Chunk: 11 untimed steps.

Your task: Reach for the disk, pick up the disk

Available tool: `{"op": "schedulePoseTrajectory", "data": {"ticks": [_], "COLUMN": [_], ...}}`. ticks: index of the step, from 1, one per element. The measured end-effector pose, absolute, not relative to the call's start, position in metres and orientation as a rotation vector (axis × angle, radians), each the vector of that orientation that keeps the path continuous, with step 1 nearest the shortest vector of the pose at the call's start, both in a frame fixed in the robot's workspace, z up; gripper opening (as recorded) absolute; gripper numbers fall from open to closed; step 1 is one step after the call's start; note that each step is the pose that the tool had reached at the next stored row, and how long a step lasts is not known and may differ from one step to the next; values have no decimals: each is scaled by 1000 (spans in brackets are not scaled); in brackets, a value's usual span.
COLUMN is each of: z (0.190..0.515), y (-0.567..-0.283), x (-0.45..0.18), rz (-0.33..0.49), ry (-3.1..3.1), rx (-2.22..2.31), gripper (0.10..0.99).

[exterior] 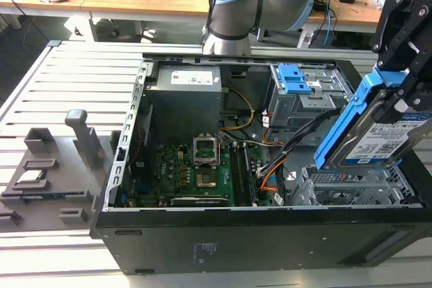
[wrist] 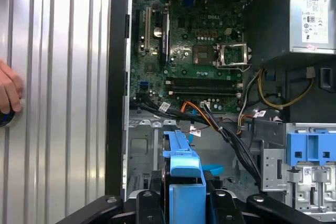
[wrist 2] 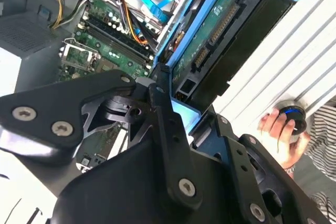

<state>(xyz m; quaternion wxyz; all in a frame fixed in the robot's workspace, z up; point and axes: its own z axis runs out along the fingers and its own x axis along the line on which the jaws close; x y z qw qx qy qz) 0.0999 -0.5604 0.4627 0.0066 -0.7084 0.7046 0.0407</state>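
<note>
In the exterior view, the disk [exterior: 385,141] is seen lifted clear of the open computer case [exterior: 256,234], tilted on edge at about 3 o'clock in that picture, above the metal drive cage [exterior: 351,190] at the case's corner. The gripper [exterior: 398,89] is clamped on the disk's blue frame, its black fingers [exterior: 391,109] pressed against the upper part of the frame. In the first wrist view the blue frame of the disk [wrist: 185,182] is held between the black links of the gripper [wrist: 185,200], below the motherboard [wrist: 194,51] in that picture. In the second wrist view the green circuit board on the disk's underside [wrist 2: 212,30] is shown, and a person's hand [wrist 2: 281,129] is seen at about 4 o'clock, resting on the slatted table [wrist 2: 294,51]
</note>
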Motion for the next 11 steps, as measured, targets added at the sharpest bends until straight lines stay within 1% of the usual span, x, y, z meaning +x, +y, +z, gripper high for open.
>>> {"op": "schedulePoseTrajectory", "data": {"ticks": [6,8,11], "z": [459,455,454], "y": [-559,-553,-548], "x": [98,98,98], "rz": [89,69,65], "ry": [2259,2268,2270], "rx": [-2197,-2205,-2207], "gripper": [369,369,369]}}
